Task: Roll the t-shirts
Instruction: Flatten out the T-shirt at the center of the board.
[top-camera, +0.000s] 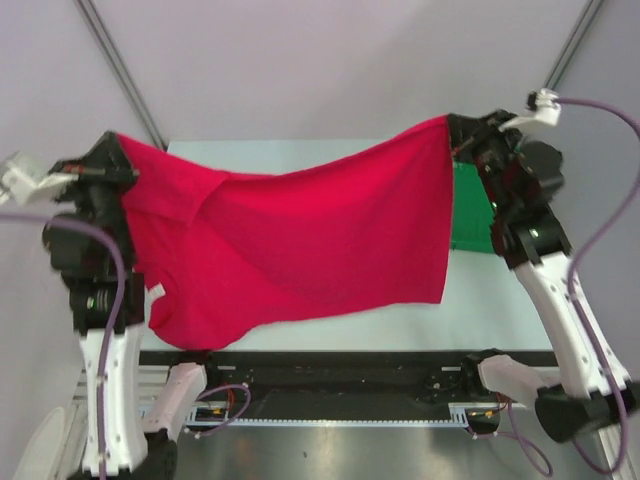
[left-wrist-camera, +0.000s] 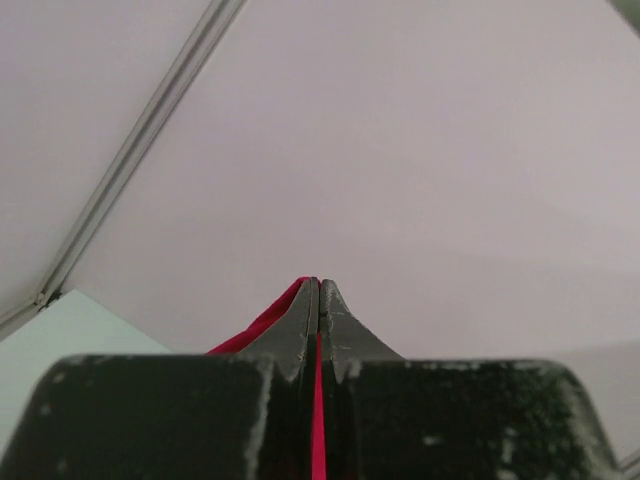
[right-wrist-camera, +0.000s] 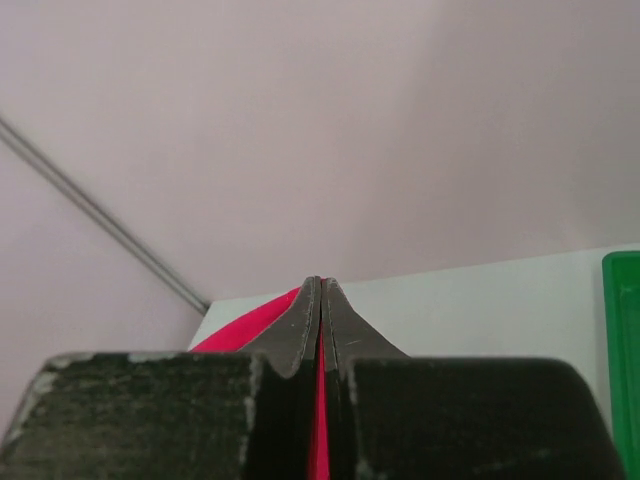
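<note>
Both pairs of jaws pinch just a corner of the hanging t-shirt (top-camera: 300, 240); pulling it tighter could slip one free.

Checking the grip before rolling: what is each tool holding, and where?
The left tool and right tool each pinch a raised corner of the red t-shirt.

Red t-shirt (top-camera: 300, 250) — stretched, hanging aloft.
</note>
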